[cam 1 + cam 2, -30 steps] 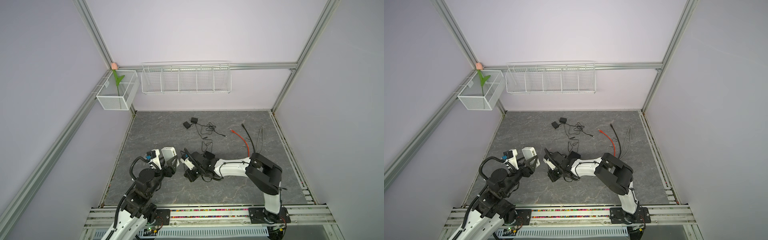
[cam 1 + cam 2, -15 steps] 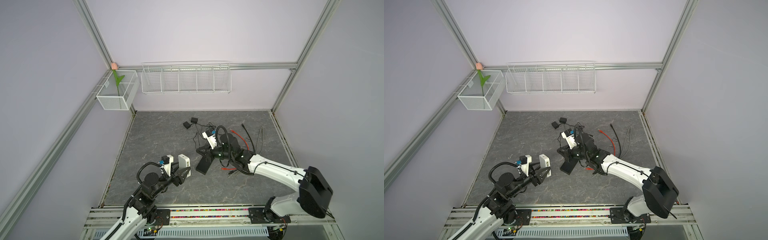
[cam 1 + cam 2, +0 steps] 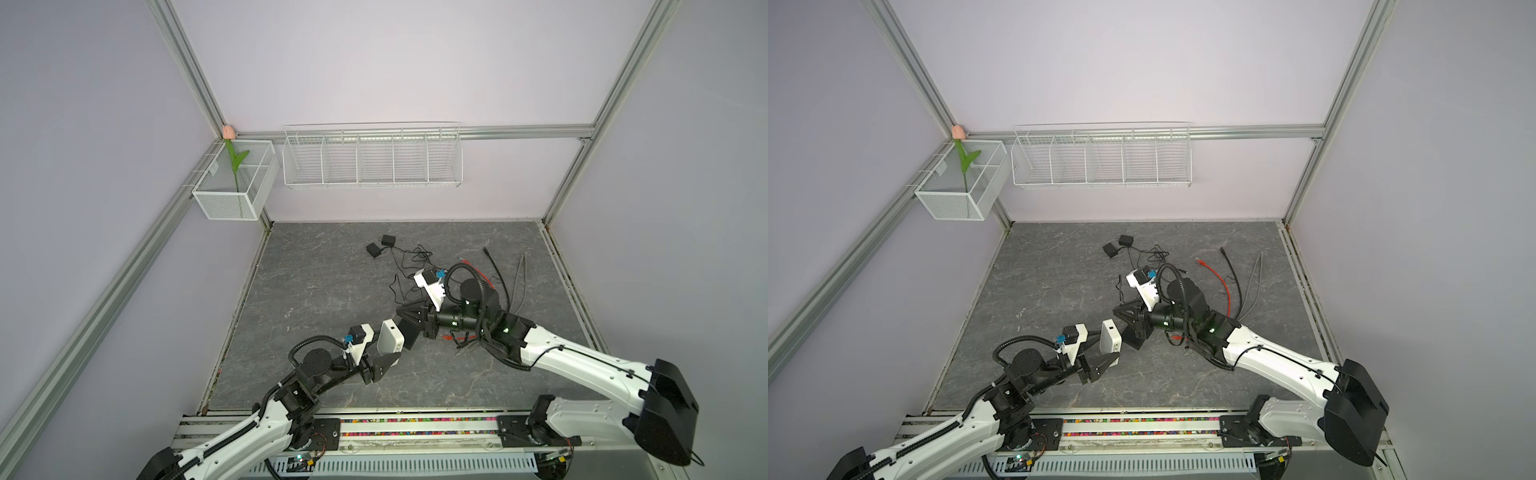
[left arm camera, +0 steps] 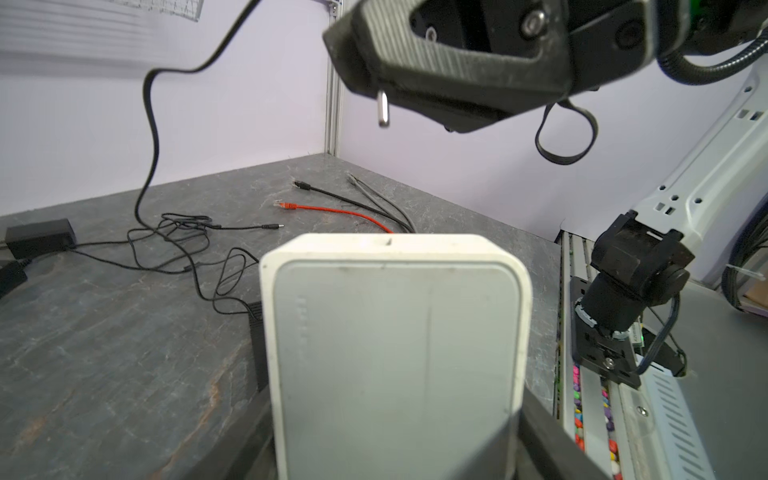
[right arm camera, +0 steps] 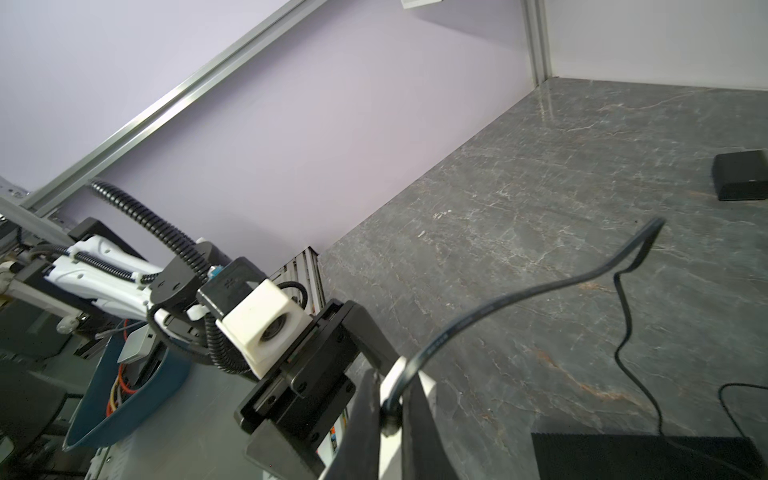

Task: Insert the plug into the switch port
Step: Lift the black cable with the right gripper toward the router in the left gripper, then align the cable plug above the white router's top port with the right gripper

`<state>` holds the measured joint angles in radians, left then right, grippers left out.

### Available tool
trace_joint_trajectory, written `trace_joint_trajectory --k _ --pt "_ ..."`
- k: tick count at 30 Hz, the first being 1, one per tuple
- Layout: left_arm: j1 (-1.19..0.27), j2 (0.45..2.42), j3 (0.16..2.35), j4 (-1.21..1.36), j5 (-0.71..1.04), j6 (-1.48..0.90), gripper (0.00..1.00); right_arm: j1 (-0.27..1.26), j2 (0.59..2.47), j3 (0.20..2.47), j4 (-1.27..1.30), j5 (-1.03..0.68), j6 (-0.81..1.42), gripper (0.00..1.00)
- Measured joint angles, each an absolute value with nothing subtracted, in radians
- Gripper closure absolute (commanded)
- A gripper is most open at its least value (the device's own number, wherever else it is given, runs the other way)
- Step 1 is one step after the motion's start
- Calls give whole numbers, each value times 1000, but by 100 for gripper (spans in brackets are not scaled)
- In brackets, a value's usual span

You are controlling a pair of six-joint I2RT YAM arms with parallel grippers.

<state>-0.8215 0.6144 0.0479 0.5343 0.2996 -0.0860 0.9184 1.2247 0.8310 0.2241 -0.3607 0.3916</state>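
Left gripper [image 3: 383, 356] clamps the light, rigid, slick-sided white plastic switch box [image 3: 390, 341] aloft by its edges; right gripper [image 3: 409, 326], shut, pinches the limp black cable [image 5: 519, 297] behind its stiff metal plug [image 4: 383, 109], seemingly just short of the box.

The left arm [image 3: 249, 432] and right arm [image 3: 582, 365] have white shells, black joints and black base plates [image 3: 328, 430] bolted on the rail [image 3: 415, 432]. Farthest from the rail, the left gripper [image 3: 392, 345] and right gripper [image 3: 402, 320] bear black ribbed triangular fingers [image 3: 384, 363]. Black corrugated hoses [image 3: 478, 278] loop to white camera housings [image 3: 360, 336] with blue connectors [image 3: 439, 274].
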Motion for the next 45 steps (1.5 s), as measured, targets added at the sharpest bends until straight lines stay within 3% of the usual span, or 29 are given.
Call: trace_joint_trajectory --k 7,45 --pt "-823 630 48 572 295 -43 100 990 1225 830 209 -324 348 93" --pt "-854 524 46 498 264 -15 100 1067 1225 829 192 -152 260 93"
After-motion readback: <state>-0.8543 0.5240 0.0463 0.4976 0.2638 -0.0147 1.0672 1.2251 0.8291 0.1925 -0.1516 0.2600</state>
